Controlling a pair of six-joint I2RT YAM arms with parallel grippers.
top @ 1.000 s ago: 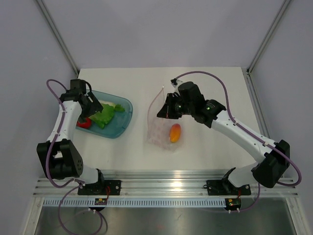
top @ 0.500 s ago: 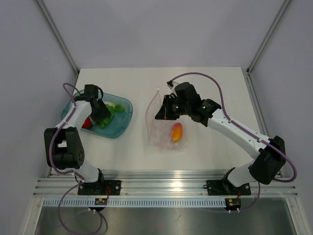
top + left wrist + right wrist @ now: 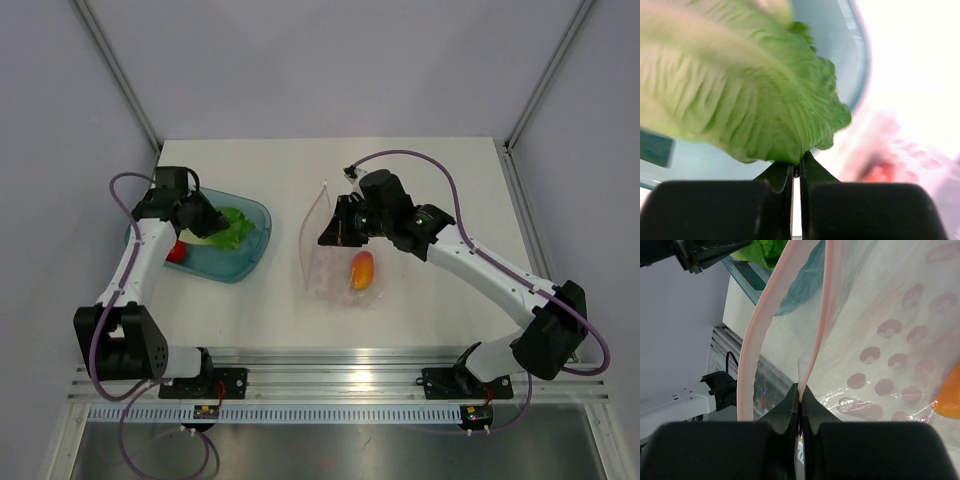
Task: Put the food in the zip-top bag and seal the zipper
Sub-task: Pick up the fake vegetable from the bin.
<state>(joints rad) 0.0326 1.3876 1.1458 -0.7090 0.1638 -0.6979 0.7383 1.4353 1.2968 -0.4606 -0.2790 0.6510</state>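
I see the clear, pink-dotted zip-top bag (image 3: 330, 278) mid-worktop. Its pink zipper (image 3: 746, 370) gapes open and is held up, with an orange-red toy fruit (image 3: 361, 270) inside. A green lettuce leaf (image 3: 750, 100) hangs pinched near the left edge.

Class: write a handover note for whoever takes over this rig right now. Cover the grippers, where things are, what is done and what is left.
Left gripper: shut on the lettuce leaf, over the bowl.
Right gripper: shut on the bag at its zipper, mouth held open.
Done: an orange piece lies in the bag.
Left: bag the lettuce leaf and the red piece in the bowl, check for anything hidden under the leaf, then seal the zipper.
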